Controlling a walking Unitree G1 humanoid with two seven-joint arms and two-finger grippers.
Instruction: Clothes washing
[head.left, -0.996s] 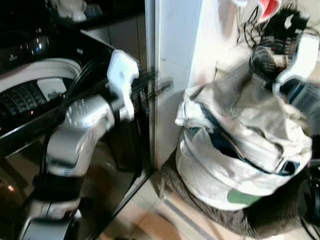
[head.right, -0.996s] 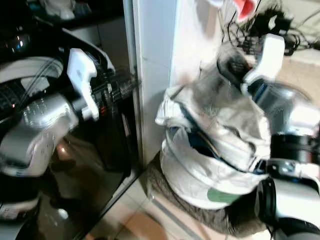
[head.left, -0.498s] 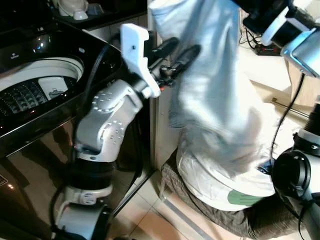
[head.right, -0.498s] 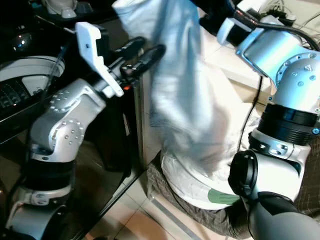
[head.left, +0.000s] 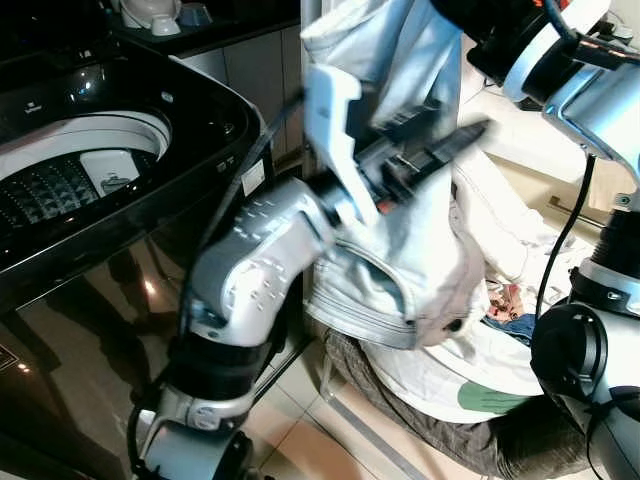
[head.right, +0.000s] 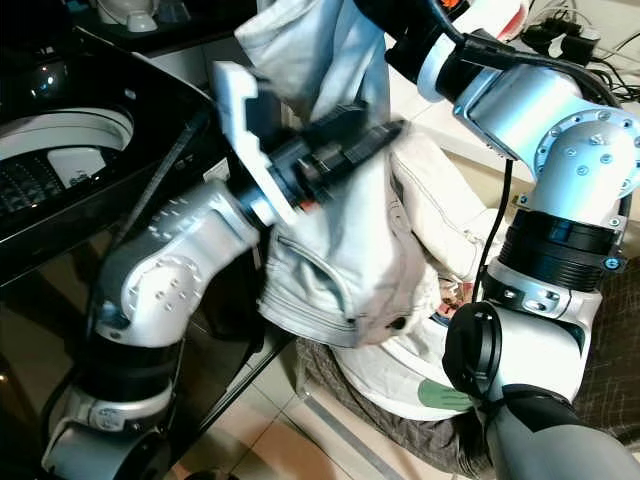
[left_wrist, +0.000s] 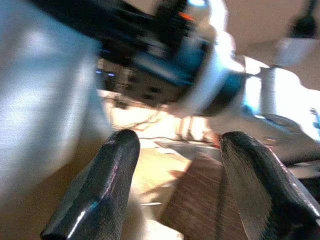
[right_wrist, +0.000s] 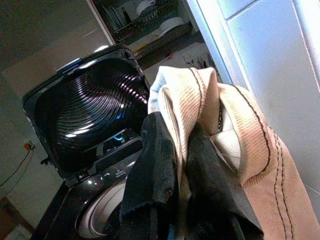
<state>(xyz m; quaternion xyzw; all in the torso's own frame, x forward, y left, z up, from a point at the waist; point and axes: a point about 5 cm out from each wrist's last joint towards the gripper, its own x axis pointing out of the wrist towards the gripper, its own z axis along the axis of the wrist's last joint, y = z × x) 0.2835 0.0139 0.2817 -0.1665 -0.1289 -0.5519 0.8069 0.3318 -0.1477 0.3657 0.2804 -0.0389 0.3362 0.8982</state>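
The right hand (right_wrist: 172, 165) is raised high by the white wall, its two black fingers pinched together on a fold of a pale pair of jeans. The jeans hang down from that grip, dark stitching along their seams, and drape in front of the wall and over a heap of laundry (head.left: 470, 350) above the floor. That heap lies on a brown cloth (head.left: 480, 440); a green patch (head.left: 490, 397) shows on one white piece, and a bit of blue and patterned fabric peeks out near the robot's right arm.

The left hand (left_wrist: 177, 187) reaches across in front of the hanging jeans, fingers spread apart and gripping nothing. The left arm is blurred.

To the robot's left stands a black top-loading washer (head.left: 120, 200) with its lid (right_wrist: 87, 120) up and the white drum rim (head.left: 90, 140) in view. A small white label (head.left: 252, 177) sits at the washer's near corner, its writing too small to read. Behind the washer, dishes (head.left: 150, 12) rest on a dark bench. Black cables (head.right: 560, 30) tangle on a pale cabinet by the far wall.
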